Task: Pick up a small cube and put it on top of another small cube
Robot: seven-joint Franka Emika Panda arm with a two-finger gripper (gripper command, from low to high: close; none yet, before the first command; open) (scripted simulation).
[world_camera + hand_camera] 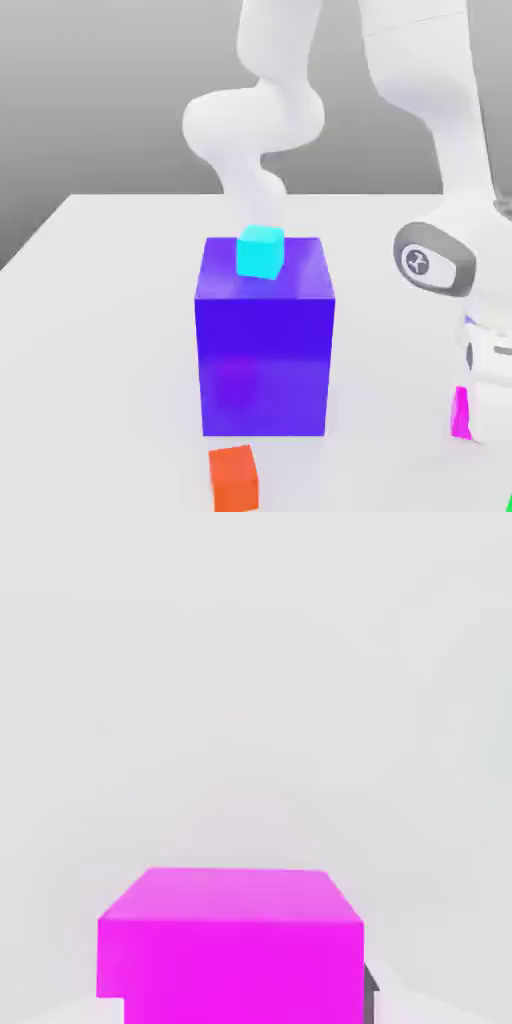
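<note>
The small magenta-pink cube (461, 411) rests on the white table at the exterior view's right, and only a thin strip of it shows beside the white hand. My gripper (478, 420) is down over it, shut on the cube. In the hand view the cube (230, 942) sits close up between the fingers, with a dark finger pad (371, 994) against one side. A small cyan cube (260, 251) lies on top of the big blue-purple block (265, 345). A small orange cube (233, 478) lies on the table in front of that block.
The big block stands mid-table, to the exterior view's left of my hand. The arm's white links (440, 130) rise above and behind the gripper. A green sliver (508, 500) shows at the lower right corner. The white table (100, 300) spreads to the left.
</note>
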